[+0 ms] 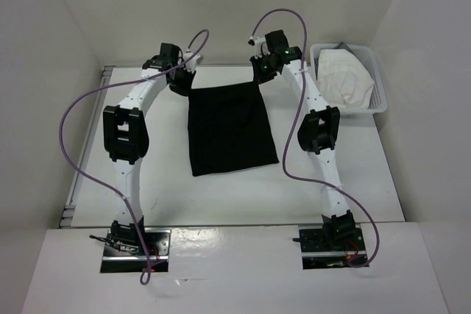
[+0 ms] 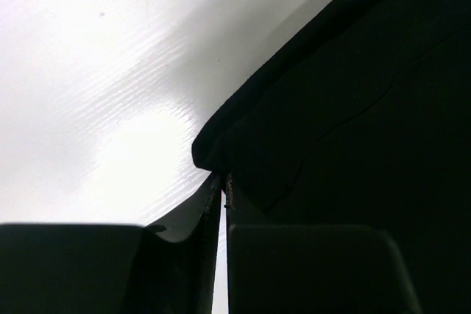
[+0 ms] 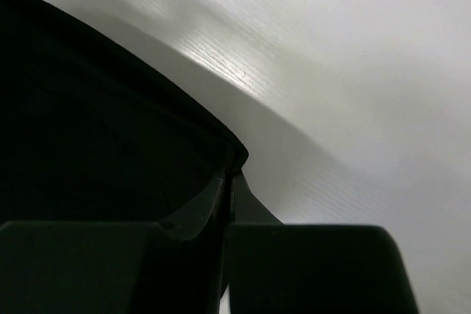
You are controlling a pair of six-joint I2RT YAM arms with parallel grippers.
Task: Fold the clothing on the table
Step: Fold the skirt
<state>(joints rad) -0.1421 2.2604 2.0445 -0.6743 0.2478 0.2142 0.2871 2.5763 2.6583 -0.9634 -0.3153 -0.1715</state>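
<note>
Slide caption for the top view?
Left gripper and right gripper pinch the far corners of the clothing, holding them above the table.

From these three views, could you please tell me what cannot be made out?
- Top view: fingertips of the left gripper and right gripper, hidden under their wrists.
- Wrist views: most of the clothing, cut off by the frame.
- Top view: anything beneath the white cloth in the basket.

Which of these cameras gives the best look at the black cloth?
The top external view: the whole clothing is in view. Each wrist view shows only one corner caught between its fingers.
</note>
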